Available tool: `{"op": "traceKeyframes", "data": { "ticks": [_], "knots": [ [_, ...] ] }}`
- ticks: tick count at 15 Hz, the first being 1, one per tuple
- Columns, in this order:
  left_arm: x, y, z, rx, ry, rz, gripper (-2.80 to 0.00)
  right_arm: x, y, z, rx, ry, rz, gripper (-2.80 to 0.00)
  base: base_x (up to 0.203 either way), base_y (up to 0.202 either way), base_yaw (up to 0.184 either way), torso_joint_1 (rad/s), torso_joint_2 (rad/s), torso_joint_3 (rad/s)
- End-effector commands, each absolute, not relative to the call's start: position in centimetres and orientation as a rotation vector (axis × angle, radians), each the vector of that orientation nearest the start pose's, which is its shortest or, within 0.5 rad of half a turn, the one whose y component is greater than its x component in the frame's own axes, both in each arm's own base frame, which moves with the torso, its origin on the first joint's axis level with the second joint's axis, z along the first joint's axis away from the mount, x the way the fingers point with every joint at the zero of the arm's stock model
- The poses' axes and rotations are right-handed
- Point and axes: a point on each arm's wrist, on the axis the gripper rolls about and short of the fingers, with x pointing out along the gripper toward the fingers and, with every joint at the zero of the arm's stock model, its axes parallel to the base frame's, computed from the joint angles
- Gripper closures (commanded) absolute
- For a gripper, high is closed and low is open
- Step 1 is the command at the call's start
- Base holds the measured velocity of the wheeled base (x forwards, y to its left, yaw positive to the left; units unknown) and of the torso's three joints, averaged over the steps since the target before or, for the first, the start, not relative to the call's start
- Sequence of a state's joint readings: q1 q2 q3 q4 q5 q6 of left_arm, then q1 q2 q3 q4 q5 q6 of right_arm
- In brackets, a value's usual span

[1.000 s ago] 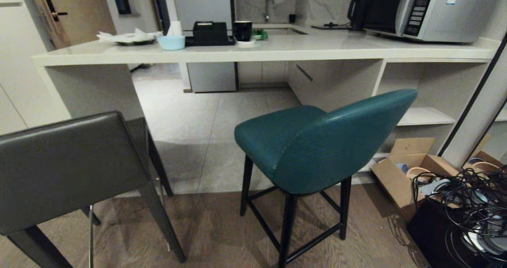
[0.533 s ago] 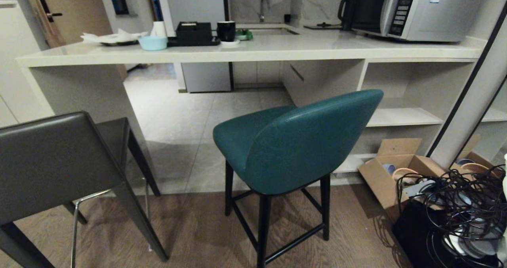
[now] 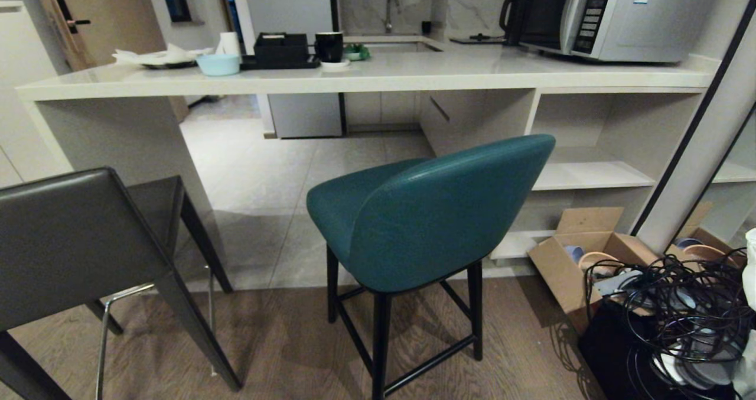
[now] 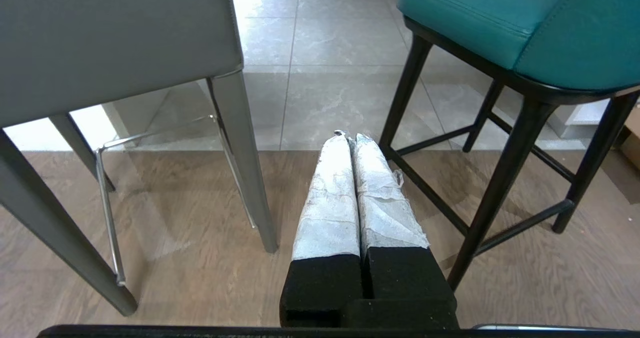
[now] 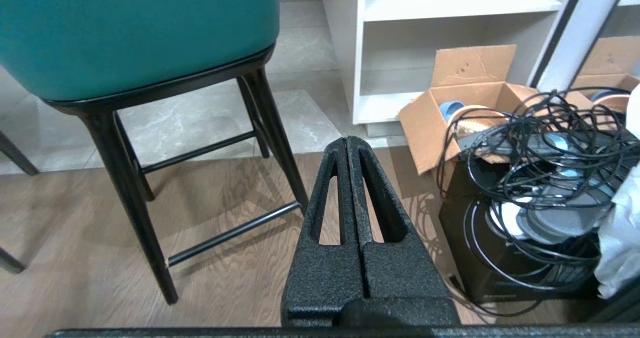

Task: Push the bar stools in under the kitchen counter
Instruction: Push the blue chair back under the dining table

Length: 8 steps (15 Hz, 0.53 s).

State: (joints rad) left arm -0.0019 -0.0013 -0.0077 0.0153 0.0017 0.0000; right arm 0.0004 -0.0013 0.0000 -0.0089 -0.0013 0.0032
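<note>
Kitchen counter (image 3: 413,72) spans the head view from about ten o'clock to two o'clock, its open knee space facing the robot, shelf cubbies (image 3: 590,175) at three o'clock. Both bar stools stand clear of it on the wood floor, backs toward the robot, which probably suits a push from behind: the teal stool (image 3: 431,211) at centre, the dark grey stool (image 3: 77,240) at eight o'clock, beside the counter's pale end panel (image 3: 118,134). Neither seat is under the slab yet.

A cardboard box (image 3: 582,258) and a tangle of black cables (image 3: 679,305) sit at four o'clock, near the teal stool's legs (a likely snag if it drifts that way). Both arms hang low; the left gripper (image 4: 348,137), tape-wrapped, and the right gripper (image 5: 347,141) are clenched on nothing.
</note>
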Motion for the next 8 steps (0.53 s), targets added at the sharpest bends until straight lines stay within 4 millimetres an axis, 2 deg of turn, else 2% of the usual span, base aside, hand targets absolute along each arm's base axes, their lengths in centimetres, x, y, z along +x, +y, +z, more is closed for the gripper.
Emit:
{"op": "traceKeyframes", "data": {
  "ticks": [1,5,8],
  "knots": [
    [-2.34,0.01,7.6,0.0,0.008,0.0,0.0,-2.28,-0.01,7.64,0.003,-0.009,0.0,0.0,0.0,0.0,0.0,0.0,0.0,0.0],
    [-2.34,0.01,7.6,0.0,0.008,0.0,0.0,-2.28,-0.01,7.64,0.003,-0.009,0.0,0.0,0.02,0.0,0.0,-0.001,0.0,0.001],
    [-2.34,0.01,7.6,0.0,0.008,0.0,0.0,-2.28,-0.01,7.64,0.003,-0.009,0.0,0.0,0.19,0.0,0.004,-0.001,0.0,0.003]
  ]
}}
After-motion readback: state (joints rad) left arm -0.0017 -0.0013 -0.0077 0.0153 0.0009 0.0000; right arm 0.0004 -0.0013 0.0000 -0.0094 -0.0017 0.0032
